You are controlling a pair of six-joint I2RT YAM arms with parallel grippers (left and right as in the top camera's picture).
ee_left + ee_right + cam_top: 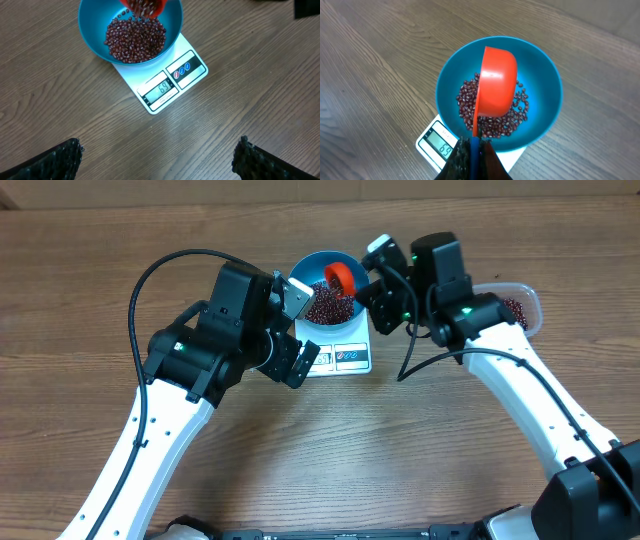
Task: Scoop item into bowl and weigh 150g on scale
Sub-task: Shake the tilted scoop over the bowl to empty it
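Since the bowl (pixel 547 80) rests on the scale (pixel 192 67) to be weighed as it fills, right gripper (pixel 472 155), clamped on the orange scoop (pixel 495 82) handle, tips it over the beans (pixel 135 40) inside; left gripper (pixel 157 160) hangs open, empty, at the scale's 9 o'clock overhead.

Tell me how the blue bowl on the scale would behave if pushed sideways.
The bowl looks rigid and smooth, so it would probably slide on the flat scale rather than flex. The beans sit low inside, likely weighting it against tipping, though they may shift.
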